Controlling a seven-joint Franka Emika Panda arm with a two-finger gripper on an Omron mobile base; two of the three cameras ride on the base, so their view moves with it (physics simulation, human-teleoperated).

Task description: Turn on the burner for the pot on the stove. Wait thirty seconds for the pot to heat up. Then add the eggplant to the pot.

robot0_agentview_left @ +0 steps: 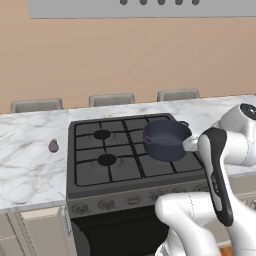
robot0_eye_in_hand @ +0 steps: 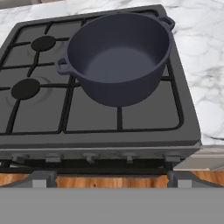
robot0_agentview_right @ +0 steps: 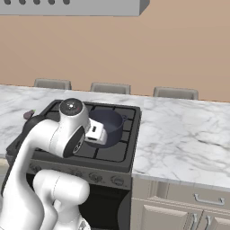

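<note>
hand view shows gripper [robot0_eye_in_hand: 109, 181] jaws spread apart, holding nothing; pot [robot0_eye_in_hand: 118, 57] at twelve o'clock. it should dip toward the right-hand knobs [robot0_eye_in_hand: 129, 156] on the stove [robot0_eye_in_hand: 39, 109], squarely.

We are looking at a white marble counter [robot0_agentview_right: 179, 130] running to both sides, with pale cabinet doors [robot0_agentview_right: 179, 211] and slim handles sitting beneath it. Three grey chair backs [robot0_agentview_left: 111, 99] are lining up behind its far edge against a tan wall [robot0_agentview_left: 125, 55]. A grey range hood [robot0_agentview_right: 72, 8] is hanging overhead, and wood flooring [robot0_eye_in_hand: 109, 180] is showing below.
</note>
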